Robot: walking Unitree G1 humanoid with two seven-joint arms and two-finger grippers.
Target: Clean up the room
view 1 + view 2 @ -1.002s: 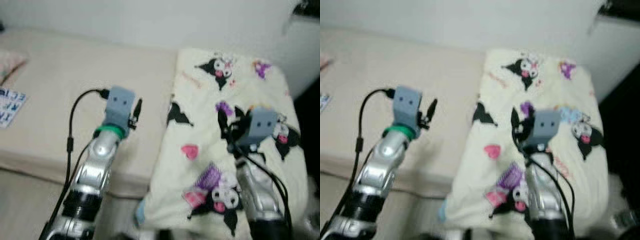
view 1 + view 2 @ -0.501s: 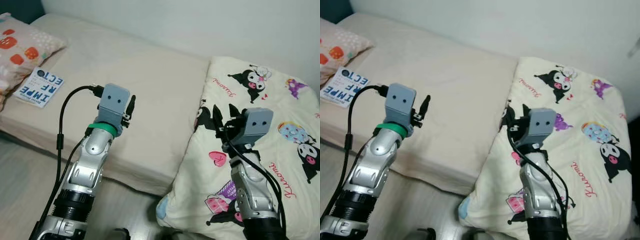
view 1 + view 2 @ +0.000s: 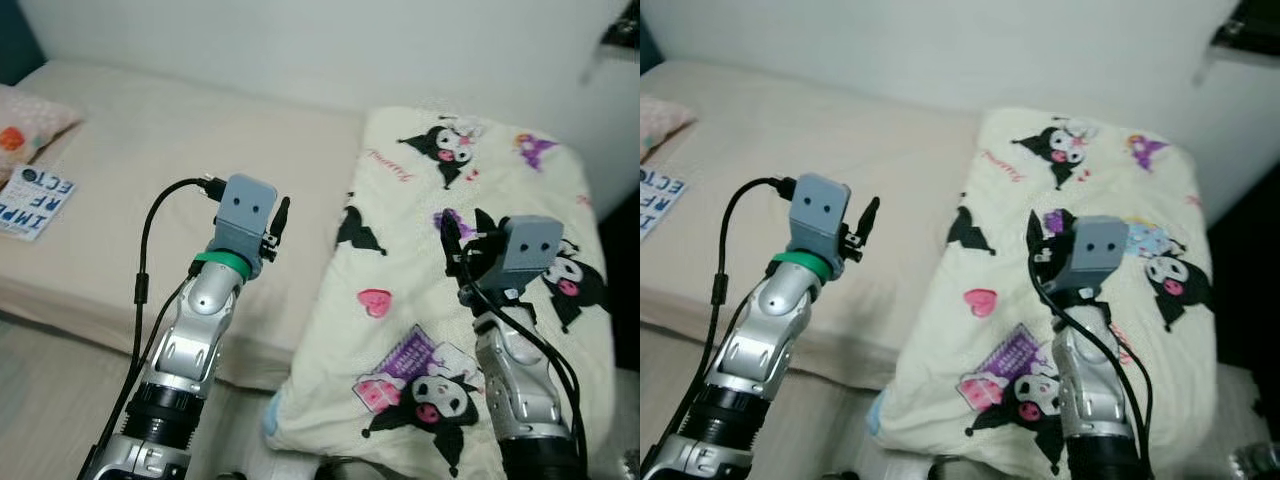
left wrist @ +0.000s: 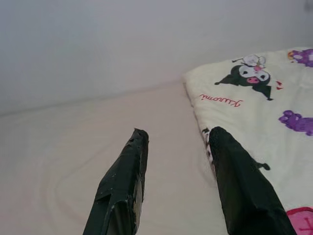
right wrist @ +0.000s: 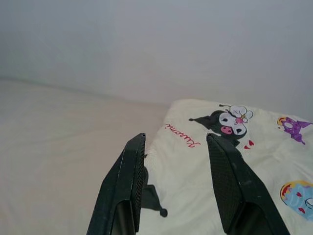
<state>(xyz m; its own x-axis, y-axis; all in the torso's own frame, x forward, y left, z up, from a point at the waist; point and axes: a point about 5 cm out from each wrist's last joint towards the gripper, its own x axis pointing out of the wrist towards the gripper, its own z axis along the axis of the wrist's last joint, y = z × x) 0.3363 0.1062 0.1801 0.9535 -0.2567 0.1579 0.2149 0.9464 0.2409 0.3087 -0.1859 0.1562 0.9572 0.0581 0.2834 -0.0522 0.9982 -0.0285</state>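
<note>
We see a soft, puffy cream blanket (image 3: 470, 290) printed with cartoon characters, draped over the beige mattress (image 3: 150, 170) edge. Our left gripper (image 4: 176, 147) and right gripper (image 5: 173, 147) hover above, fingers spread, empty. A paperback (image 3: 35, 202) lies flat beside a pillow (image 3: 30, 120).

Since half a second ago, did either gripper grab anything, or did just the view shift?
The head camera swung and both grippers shifted slightly. The left gripper and right gripper hang open and empty as before, above the beige mattress and the cream cartoon-print blanket, which lie unmoved.
</note>
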